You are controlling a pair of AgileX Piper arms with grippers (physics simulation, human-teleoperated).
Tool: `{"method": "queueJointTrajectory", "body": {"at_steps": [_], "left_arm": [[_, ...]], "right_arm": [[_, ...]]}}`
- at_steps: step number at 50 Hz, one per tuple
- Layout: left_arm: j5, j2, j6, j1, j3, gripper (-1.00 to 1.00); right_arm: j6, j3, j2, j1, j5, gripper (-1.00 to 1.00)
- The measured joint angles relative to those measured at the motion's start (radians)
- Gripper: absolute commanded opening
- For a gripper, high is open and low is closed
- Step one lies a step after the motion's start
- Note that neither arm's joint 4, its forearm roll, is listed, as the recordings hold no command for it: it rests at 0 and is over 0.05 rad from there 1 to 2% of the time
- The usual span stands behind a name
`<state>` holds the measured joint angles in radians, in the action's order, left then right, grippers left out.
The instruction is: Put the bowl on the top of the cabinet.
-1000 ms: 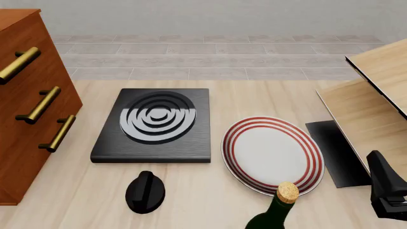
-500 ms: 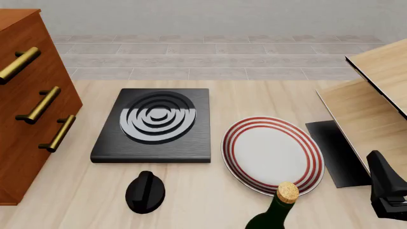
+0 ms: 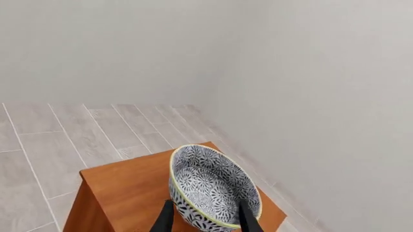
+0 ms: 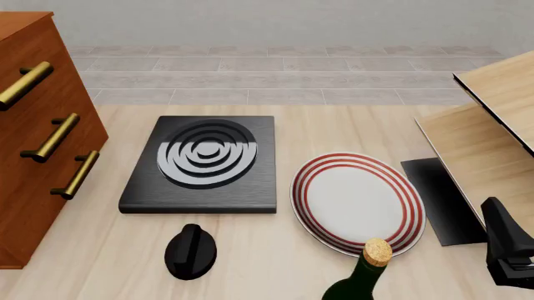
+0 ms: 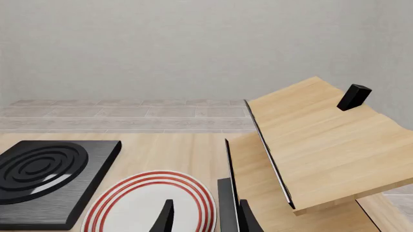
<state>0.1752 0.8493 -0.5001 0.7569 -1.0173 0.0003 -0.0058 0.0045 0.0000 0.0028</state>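
The bowl (image 3: 216, 186), grey-blue and white floral with a pale rim, rests on the top of the reddish-brown cabinet (image 3: 129, 188) near its far corner by the wall. My left gripper (image 3: 206, 220) is open, with its two fingers on either side of the bowl's near wall. In the front view the cabinet (image 4: 42, 144) stands at the left with three brass handles; the bowl and my left gripper are out of that view. My right gripper (image 5: 206, 220) is open and empty, low at the table's right front beside the plate (image 5: 152, 203).
A black hob (image 4: 204, 162) lies mid-table, with a black knob-shaped object (image 4: 190, 250) in front of it. A red-ringed white plate (image 4: 357, 200) and a corked bottle (image 4: 367, 275) are near the front. A light tan wooden unit (image 4: 492, 125) and a black mat (image 4: 442, 200) stand at the right.
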Motion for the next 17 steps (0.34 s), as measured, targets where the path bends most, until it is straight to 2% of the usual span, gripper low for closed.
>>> {"method": "queueJointTrajectory", "body": {"at_steps": [17], "left_arm": [[0.026, -0.083, -0.004, -0.022, -0.008, 1.00]], "right_arm": [[0.000, 0.000, 0.000, 0.000, 0.000, 1.00]]}}
